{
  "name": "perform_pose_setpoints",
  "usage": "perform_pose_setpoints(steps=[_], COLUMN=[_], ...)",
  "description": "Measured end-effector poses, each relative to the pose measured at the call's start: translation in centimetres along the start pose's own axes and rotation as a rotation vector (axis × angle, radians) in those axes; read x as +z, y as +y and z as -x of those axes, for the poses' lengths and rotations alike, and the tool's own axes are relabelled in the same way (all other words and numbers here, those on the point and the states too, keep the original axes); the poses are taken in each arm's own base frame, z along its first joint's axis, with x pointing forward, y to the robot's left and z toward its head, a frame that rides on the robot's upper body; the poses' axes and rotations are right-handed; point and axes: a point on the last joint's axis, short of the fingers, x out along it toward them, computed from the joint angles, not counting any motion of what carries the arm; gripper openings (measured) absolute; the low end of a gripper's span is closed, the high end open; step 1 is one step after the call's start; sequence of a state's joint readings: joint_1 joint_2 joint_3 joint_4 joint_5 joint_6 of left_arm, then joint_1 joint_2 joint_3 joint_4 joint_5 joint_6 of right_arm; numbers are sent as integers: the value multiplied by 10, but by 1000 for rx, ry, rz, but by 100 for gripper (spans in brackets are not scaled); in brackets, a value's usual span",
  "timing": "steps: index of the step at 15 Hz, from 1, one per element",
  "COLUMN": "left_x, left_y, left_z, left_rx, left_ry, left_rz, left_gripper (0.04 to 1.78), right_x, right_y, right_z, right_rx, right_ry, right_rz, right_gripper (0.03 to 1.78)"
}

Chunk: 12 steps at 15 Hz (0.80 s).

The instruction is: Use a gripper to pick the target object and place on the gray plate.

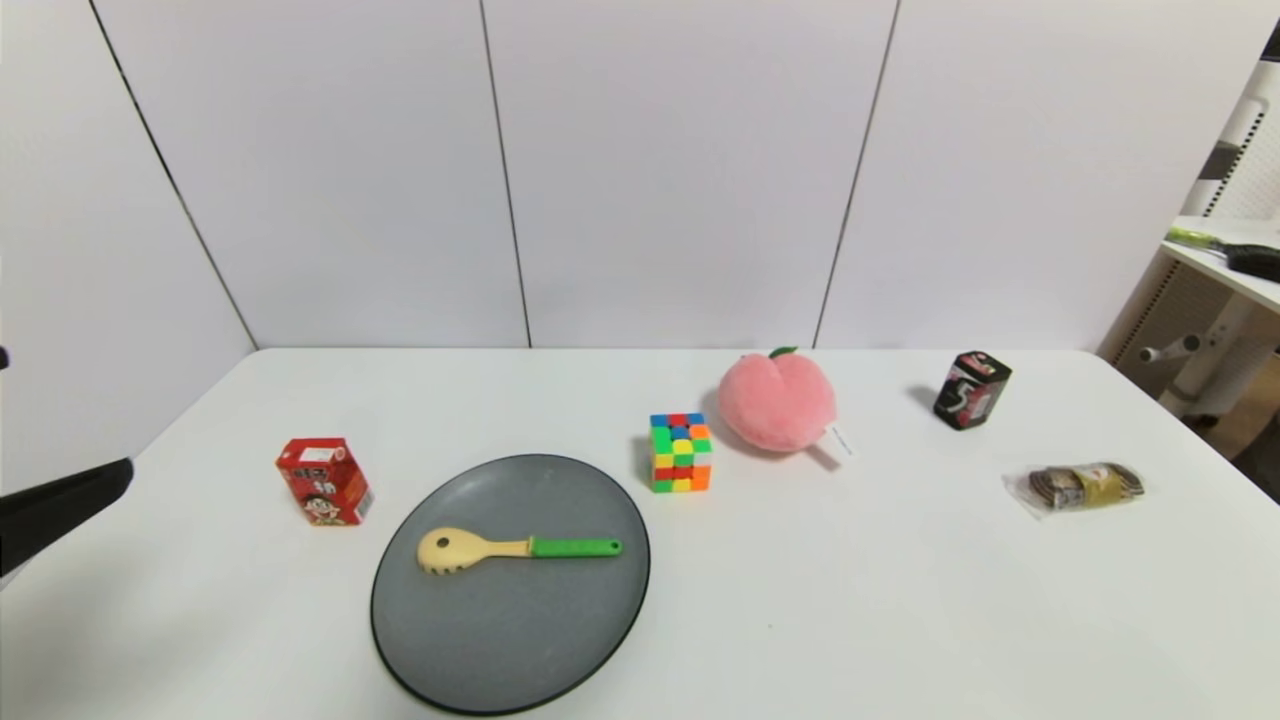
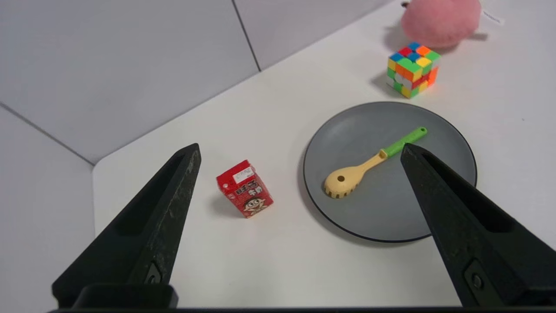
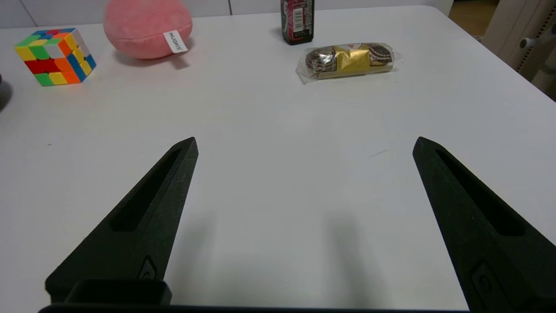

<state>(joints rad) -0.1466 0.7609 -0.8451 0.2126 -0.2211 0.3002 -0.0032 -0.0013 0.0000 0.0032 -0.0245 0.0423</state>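
Note:
The toy pasta spoon (image 1: 515, 549), pale yellow head and green handle, lies flat on the gray plate (image 1: 500, 650), head toward the left. It also shows in the left wrist view (image 2: 373, 163) on the plate (image 2: 391, 217). My left gripper (image 2: 299, 150) is open and empty, held above the table's left side, away from the plate; one black finger of it shows at the head view's left edge (image 1: 60, 505). My right gripper (image 3: 304, 143) is open and empty over bare table on the right; it does not show in the head view.
A red milk carton (image 1: 323, 481) stands left of the plate. A colour cube (image 1: 680, 452), a pink plush peach (image 1: 777, 400), a black box (image 1: 971, 390) and a wrapped snack (image 1: 1082, 486) sit to the right. A white wall backs the table.

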Motion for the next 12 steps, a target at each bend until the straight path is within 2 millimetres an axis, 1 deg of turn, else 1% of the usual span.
perform_pose_setpoints(steps=[2,5,6,9,12], left_x=[-23,-54,-65,-99,-136], left_y=[-10,-24,-28,-43,-56], left_z=[16,36,40,48,52], left_rx=[59,140,160,216,236], left_ry=[-63,-150,-155,-143,-131], left_rz=[13,32,35,46,59], left_gripper=[167,167,167,169,169], right_x=[0,0,0,0,0], right_y=[0,0,0,0,0], right_z=[0,0,0,0,0], right_rx=[0,0,0,0,0], right_ry=[0,0,0,0,0], right_rz=[0,0,0,0,0], right_gripper=[171,171,171,171,171])
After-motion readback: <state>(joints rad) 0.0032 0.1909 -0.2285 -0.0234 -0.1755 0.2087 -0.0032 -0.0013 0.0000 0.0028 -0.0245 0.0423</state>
